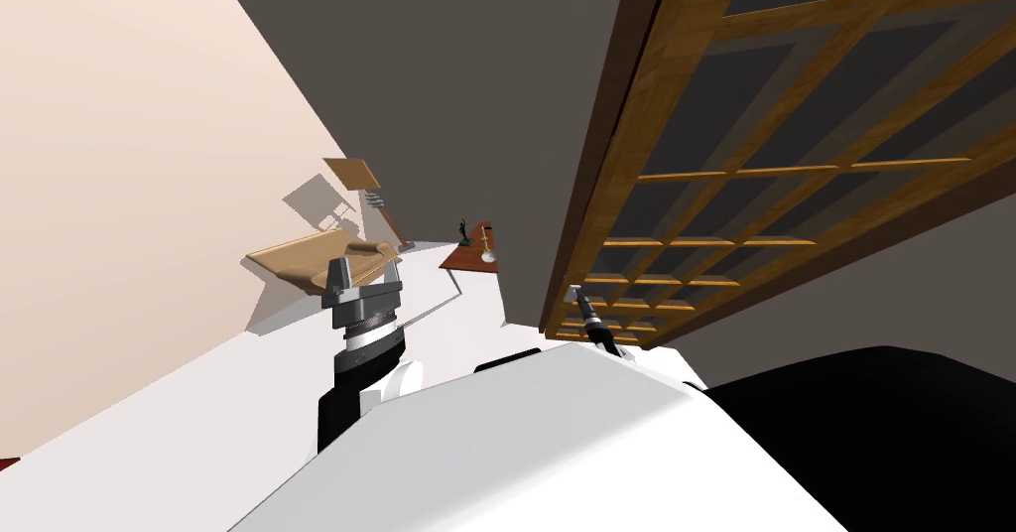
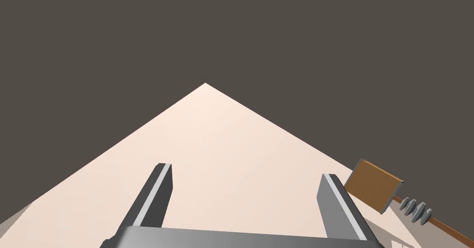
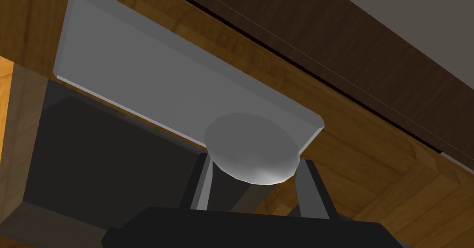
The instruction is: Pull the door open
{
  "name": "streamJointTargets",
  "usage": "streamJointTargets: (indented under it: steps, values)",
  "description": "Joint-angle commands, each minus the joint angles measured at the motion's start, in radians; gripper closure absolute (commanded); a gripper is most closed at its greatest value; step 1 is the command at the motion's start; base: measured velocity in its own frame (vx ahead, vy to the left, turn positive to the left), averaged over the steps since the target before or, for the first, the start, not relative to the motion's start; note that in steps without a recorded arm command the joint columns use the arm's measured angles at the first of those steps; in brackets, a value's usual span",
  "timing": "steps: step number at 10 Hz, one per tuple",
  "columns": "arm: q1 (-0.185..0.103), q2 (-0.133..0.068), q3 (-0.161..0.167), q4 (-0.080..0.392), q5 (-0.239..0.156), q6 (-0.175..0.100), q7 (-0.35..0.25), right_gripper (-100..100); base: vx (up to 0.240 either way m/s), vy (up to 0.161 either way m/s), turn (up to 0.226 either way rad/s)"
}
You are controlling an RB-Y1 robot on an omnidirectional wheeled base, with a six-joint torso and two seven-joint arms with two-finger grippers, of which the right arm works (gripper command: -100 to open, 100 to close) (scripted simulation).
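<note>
Right gripper (image 3: pixel 253 185), jaws clasping knob (image 3: pixel 252 145), door (image 3: pixel 370 157) edge

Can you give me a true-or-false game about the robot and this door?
1. The door is wooden with a grid of panes. True.
2. The left gripper is holding the door knob. False: it is open and holds nothing, facing a pale wall.
3. The right gripper has a finger on each side of the door knob. True.
4. The door knob is gold. False: it is grey and sits on a grey plate.
</note>
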Motion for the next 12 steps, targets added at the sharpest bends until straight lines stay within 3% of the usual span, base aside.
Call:
streamJointTargets:
  steps: [1, 4, 12]
  values:
    - [-0.001, 0.002, 0.010, 0.000, -0.015, 0.005, -0.050, 100, -0.054, -0.018, 0.051]
    - [-0.003, 0.002, 0.017, -0.001, -0.028, 0.007, -0.101, 100, -0.038, -0.016, 0.031]
    - [-0.016, 0.002, 0.054, -0.003, -0.095, 0.019, -0.308, 100, -0.044, -0.018, 0.042]
